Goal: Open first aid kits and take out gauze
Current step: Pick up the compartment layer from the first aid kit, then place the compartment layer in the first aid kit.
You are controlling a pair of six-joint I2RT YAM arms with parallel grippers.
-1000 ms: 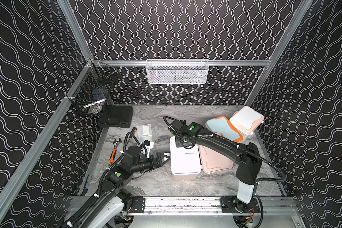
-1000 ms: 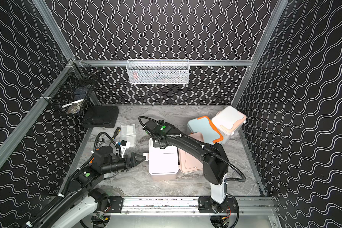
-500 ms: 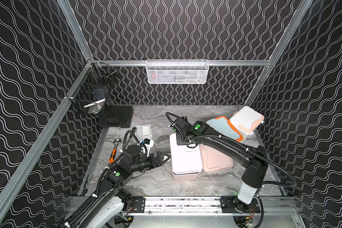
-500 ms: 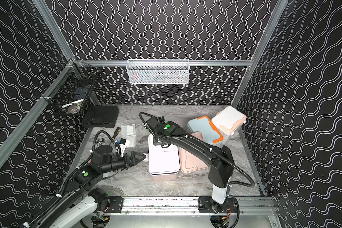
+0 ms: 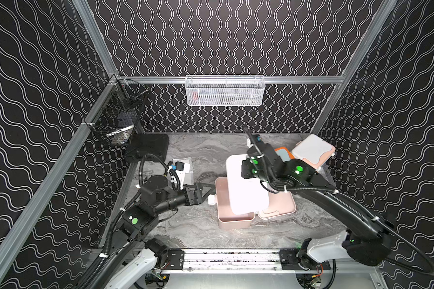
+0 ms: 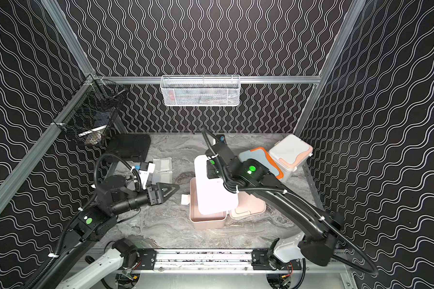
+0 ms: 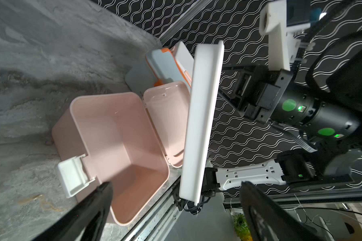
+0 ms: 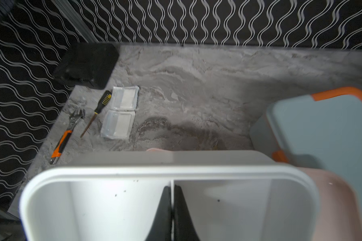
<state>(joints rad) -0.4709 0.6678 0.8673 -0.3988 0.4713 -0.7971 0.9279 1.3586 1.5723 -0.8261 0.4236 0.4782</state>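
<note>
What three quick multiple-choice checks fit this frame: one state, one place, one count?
1. What state is the pink kit in?
A. shut and latched
B. open, lid swung back
C. upside down

2. Where do the gauze packets lie?
A. inside the pink kit
B. on its lid
C. on the table beside the screwdriver

3. How many gauze packets show in the right wrist view?
A. two
B. one
C. four

Key:
1 B: the left wrist view looks into the kit's bare pink inside, with the lid laid back beside it.
2 C: the right wrist view shows them flat on the marbled top, next to the screwdriver.
3 A: two clear-wrapped squares lie there, one next to the other.
</note>
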